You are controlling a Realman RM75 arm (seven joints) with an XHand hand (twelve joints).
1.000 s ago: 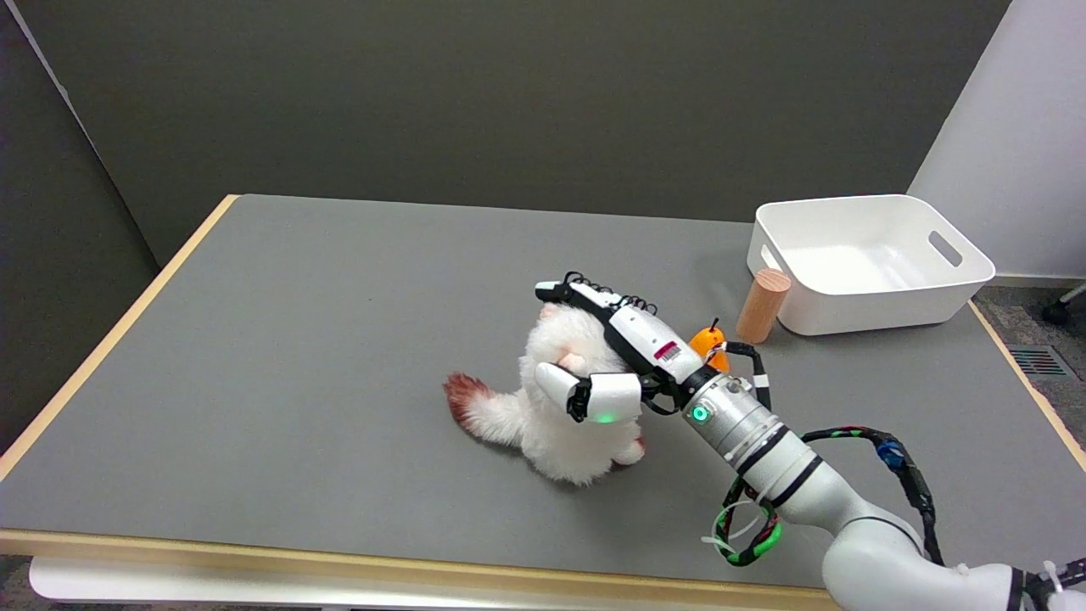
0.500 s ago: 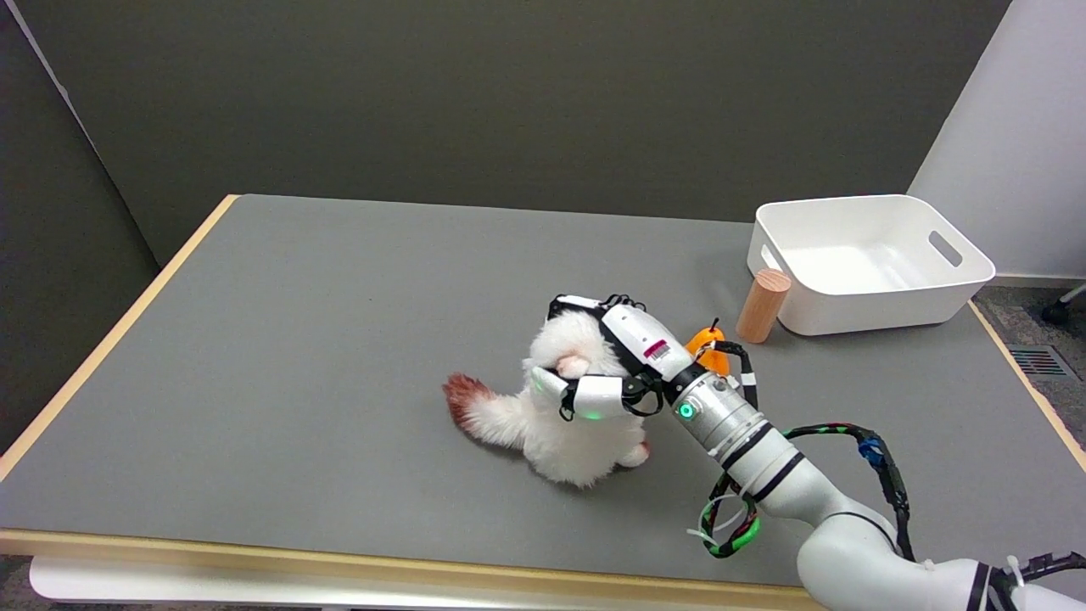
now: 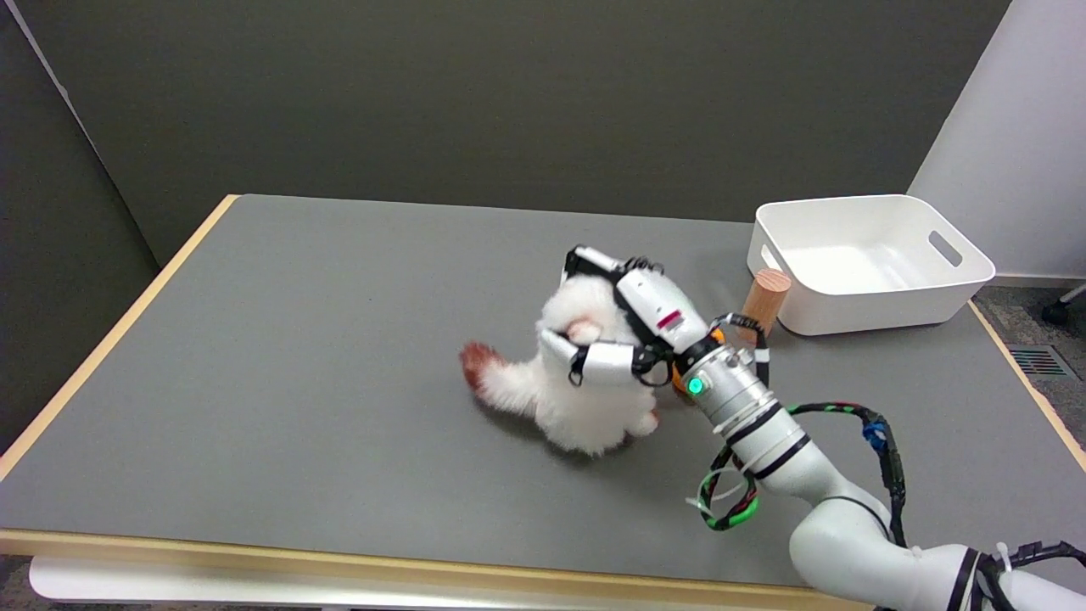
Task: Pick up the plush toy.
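Note:
The plush toy (image 3: 568, 390) is white and fluffy with a reddish-brown tail tip pointing left. It hangs just above the grey table (image 3: 297, 356) near the middle, a shadow under it. My right hand (image 3: 628, 327) grips its head from the right, fingers curled over the top and the thumb across the front by a pink ear. The arm reaches in from the lower right.
A wooden cylinder (image 3: 763, 303) stands upright right of the hand, beside a white bin (image 3: 865, 259) at the back right. A small orange object (image 3: 679, 383) is mostly hidden behind the wrist. The table's wooden edge runs along the near and left sides.
The fingers closed around the toy's head, and the hand has risen and shifted up and right with the toy, which has come off the table.

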